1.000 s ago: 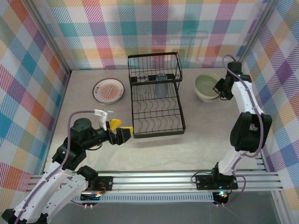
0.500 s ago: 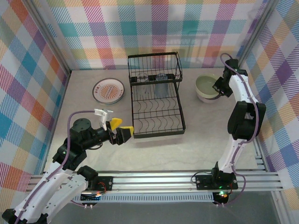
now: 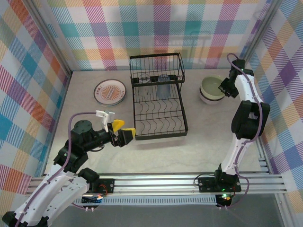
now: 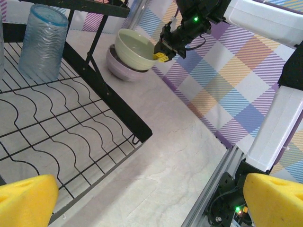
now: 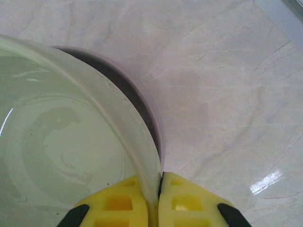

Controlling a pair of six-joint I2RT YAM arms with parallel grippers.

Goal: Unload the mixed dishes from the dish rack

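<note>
Now your right pincer [image 5: 158, 203] pinches the thin rim of the glossy pale green bowl [image 5: 57, 142], tilted in the lavender bowl [image 4: 118, 68]; left pincer [image 3: 124, 134] spread.

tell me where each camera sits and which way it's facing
top external: above and behind the bases, looking down on the table, dish rack and both arms.
left wrist: on the left arm, looking across the rack's corner at the right gripper; own yellow fingers wide apart at the bottom.
right wrist: looking down at the green bowl its own fingers pinch, lavender bowl beneath.
shared: all three show that pinched green bowl.
</note>
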